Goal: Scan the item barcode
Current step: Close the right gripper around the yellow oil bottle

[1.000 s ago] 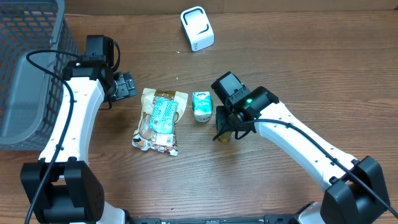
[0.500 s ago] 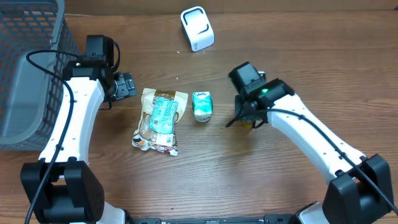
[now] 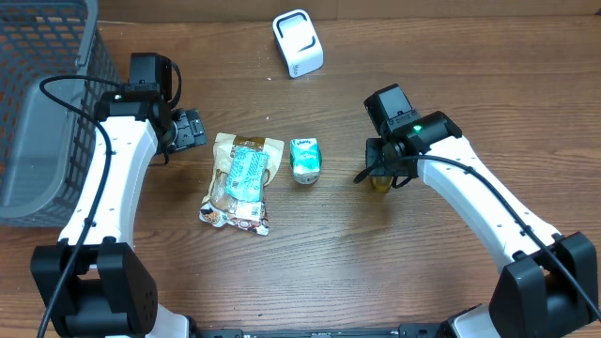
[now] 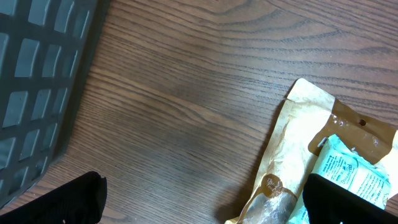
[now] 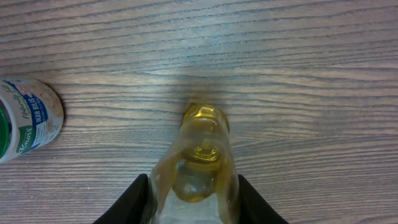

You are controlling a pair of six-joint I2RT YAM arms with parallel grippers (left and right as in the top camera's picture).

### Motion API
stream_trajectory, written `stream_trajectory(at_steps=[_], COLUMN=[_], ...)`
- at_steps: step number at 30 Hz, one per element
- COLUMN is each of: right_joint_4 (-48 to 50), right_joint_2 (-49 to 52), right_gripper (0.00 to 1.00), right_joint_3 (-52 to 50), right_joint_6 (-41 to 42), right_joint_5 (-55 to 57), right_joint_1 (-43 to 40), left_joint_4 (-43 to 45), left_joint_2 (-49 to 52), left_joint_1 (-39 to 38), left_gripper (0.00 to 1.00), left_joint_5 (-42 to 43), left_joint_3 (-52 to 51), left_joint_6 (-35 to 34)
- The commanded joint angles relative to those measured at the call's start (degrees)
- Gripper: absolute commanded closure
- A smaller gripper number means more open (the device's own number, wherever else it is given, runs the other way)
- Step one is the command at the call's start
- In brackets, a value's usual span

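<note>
My right gripper is shut on a small clear bottle of yellow liquid, low over the table, right of centre. In the right wrist view the bottle sits between the two black fingers, its yellow cap pointing away from the camera. No barcode shows on it. The white scanner stands at the back of the table, well apart from the bottle. My left gripper hangs open just left of a tan snack bag, holding nothing; its fingers frame bare wood and the bag's edge.
A small green-and-white tub lies between the bag and the bottle, and shows at the left in the right wrist view. A grey mesh basket fills the left edge, close to the left arm.
The right arm has carried the bottle to the right, away from the tub. The left arm has stayed still.
</note>
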Motion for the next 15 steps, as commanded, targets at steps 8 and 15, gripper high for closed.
stream_trajectory(at_steps=[8, 15], right_joint_4=[0.1, -0.4], right_joint_2=[-0.4, -0.4], right_gripper=[0.71, 0.71], right_joint_3=[1.4, 1.4], right_joint_6=[-2.0, -2.0], right_joint_5=[-0.6, -1.8], right_joint_1=[-0.5, -2.3], left_joint_4=[0.1, 0.1], left_joint_2=[-0.2, -0.2], left_joint_1=[-0.1, -0.1], left_gripper=[0.00, 0.00], left_joint_5=[-0.2, -0.2], left_joint_3=[0.8, 0.8], left_joint_6=[1.1, 1.1])
